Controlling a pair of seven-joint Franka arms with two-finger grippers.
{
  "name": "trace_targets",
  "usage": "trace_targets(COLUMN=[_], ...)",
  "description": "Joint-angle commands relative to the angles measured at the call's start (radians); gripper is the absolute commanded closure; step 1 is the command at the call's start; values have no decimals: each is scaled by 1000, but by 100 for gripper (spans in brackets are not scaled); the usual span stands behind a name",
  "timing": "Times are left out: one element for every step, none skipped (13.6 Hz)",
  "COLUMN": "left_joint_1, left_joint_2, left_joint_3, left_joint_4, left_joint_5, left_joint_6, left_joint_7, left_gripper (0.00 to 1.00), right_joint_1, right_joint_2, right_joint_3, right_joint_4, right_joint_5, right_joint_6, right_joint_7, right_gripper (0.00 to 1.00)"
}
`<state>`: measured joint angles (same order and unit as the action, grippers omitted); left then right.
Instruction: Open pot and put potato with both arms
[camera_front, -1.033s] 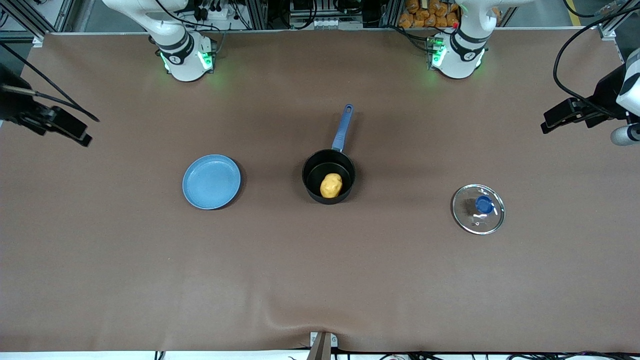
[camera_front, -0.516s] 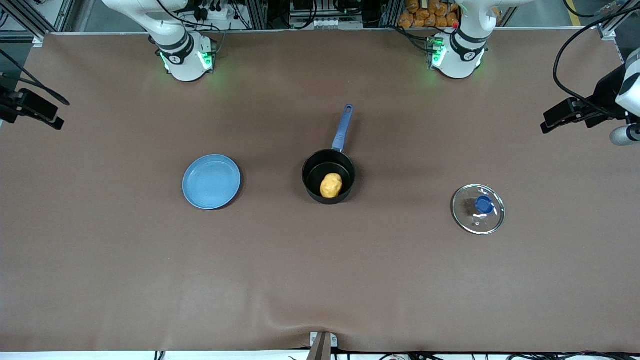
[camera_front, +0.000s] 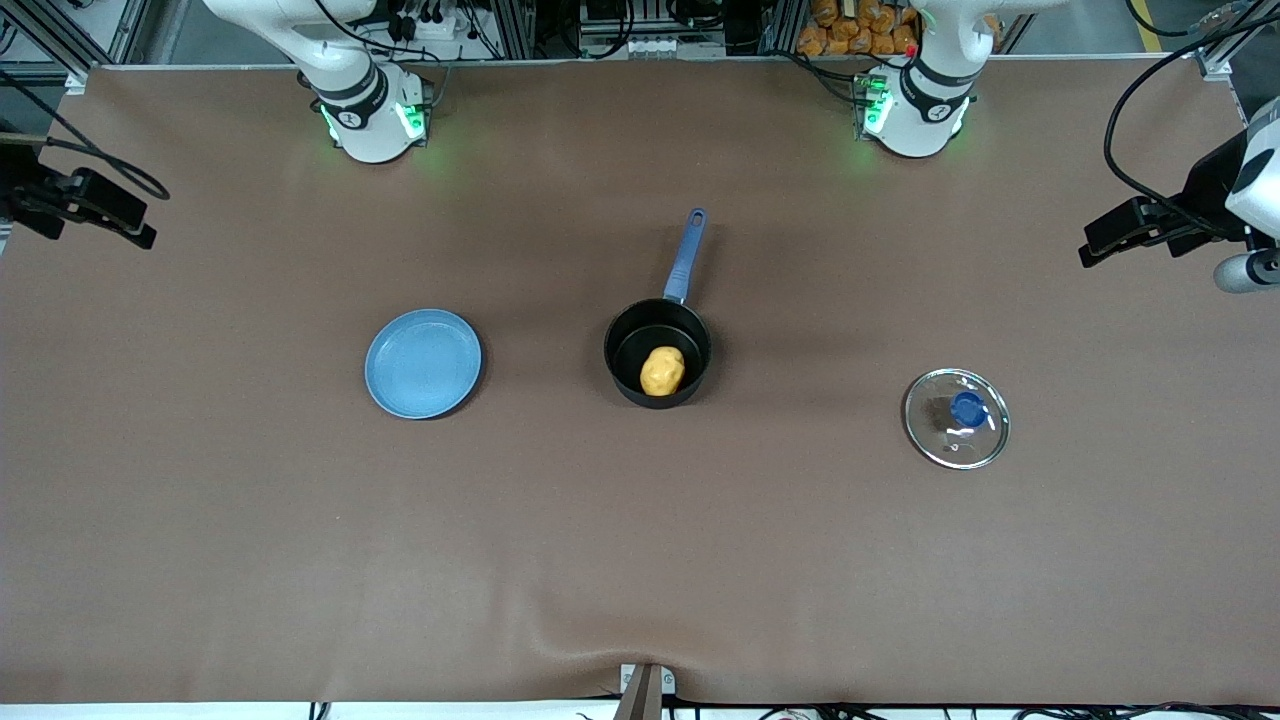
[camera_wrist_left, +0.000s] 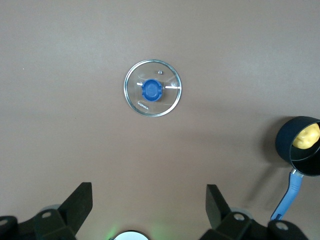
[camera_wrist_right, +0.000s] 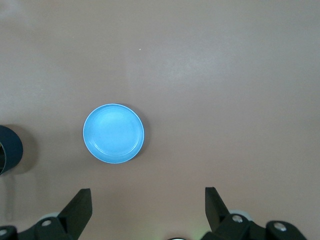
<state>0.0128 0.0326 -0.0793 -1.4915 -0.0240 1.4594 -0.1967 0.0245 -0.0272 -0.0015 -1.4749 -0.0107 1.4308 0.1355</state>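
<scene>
The black pot (camera_front: 625, 345) stands uncovered mid-table, its blue handle (camera_front: 685, 255) pointing toward the robots' bases. The yellow potato (camera_front: 662, 370) lies inside it. My left gripper (camera_front: 1088, 250) hangs open and empty, high over the left arm's end of the table. In the left wrist view the left gripper (camera_wrist_left: 149, 197) is open, with the pot (camera_wrist_left: 292, 150) and potato (camera_wrist_left: 306, 136) off to one side. My right gripper (camera_front: 143, 236) hangs open and empty over the right arm's end. The right wrist view shows the right gripper (camera_wrist_right: 148, 200) open and the pot's edge (camera_wrist_right: 9, 150).
The glass lid with a blue knob (camera_front: 957, 418) lies on the table toward the left arm's end; it also shows in the left wrist view (camera_wrist_left: 153, 88). The blue plate (camera_front: 423, 362) sits bare toward the right arm's end, also in the right wrist view (camera_wrist_right: 113, 133).
My right gripper has drawn back toward the right arm's end of the table. The left gripper has barely shifted. Pot, potato, lid and plate have not moved.
</scene>
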Motion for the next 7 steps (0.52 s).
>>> trace_targets(left_joint_1=[4, 4, 4, 1, 1, 0, -4], left_joint_2=[1, 0, -2, -6, -6, -8, -6], left_joint_3=[1, 1, 1, 1, 1, 1, 3], left_joint_4=[-7, -10, -12, -16, -9, 2, 13], left_joint_5=[-17, -17, -19, -19, -14, -10, -5], left_joint_6=[7, 9, 13, 13, 13, 13, 13], left_joint_7=[20, 20, 20, 20, 20, 19, 14], left_gripper=[0, 0, 0, 0, 0, 0, 0], right_joint_1=[-15, -14, -12, -9, -8, -8, -8], right_joint_2=[-8, -4, -5, -7, -8, -8, -8], right_joint_3=[11, 11, 9, 8, 8, 8, 8], right_joint_4=[31, 44, 41, 41, 41, 41, 39], right_joint_5=[-20, -40, -41, -41, -43, -44, -44], right_joint_6=[16, 10, -3, -24, -33, -33, -33], right_joint_7=[-46, -65, -66, -66, -66, -66, -68], right_gripper=[0, 0, 0, 0, 0, 0, 0])
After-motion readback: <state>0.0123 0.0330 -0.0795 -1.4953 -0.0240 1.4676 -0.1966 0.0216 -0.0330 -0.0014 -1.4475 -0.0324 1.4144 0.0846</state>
